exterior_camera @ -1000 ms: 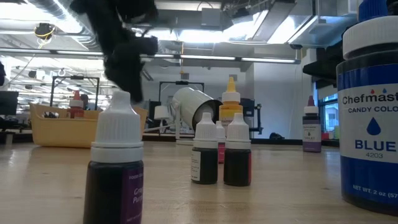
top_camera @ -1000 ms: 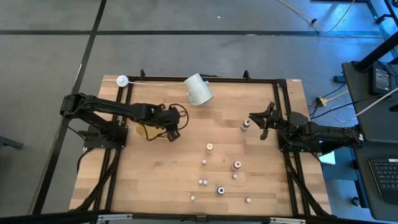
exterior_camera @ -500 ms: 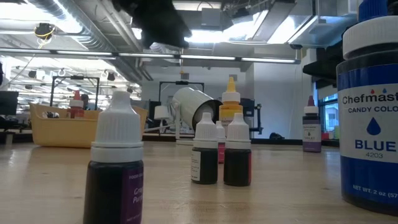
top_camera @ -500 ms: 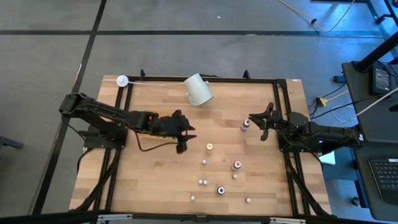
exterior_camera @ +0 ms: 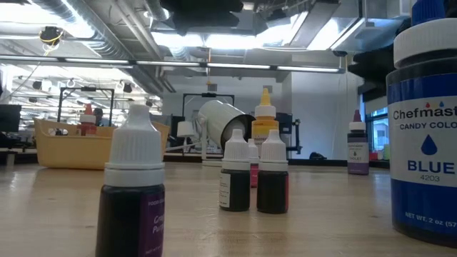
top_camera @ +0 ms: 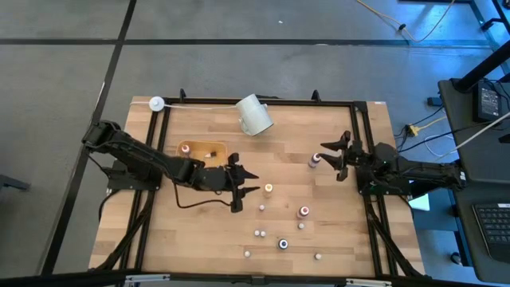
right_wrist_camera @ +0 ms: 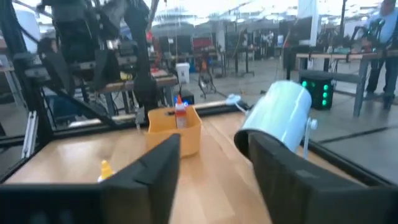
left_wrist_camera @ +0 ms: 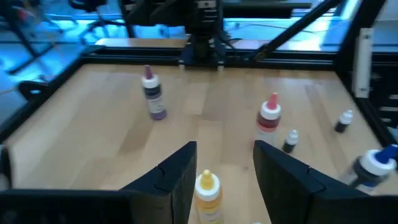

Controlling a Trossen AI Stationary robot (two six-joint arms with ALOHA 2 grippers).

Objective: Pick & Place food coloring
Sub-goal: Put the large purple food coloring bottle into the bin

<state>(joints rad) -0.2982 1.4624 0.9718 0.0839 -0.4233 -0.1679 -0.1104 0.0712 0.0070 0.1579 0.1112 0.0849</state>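
From above, the left end effector (top_camera: 249,182) is now reaching mid-tabletop, fingers parted, toward the orange-capped bottle (top_camera: 268,189), having left the yellow tray (top_camera: 185,148). In its wrist view, that bottle (left_wrist_camera: 207,190) is sitting between empty fingers. The right end effector (top_camera: 333,156) is opening its empty fingers above the table near the purple bottle (top_camera: 315,159).

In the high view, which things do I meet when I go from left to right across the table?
Shallow yellow-orange tray → left end effector → orange-capped dropper bottle → red-capped dropper bottle → right end effector.
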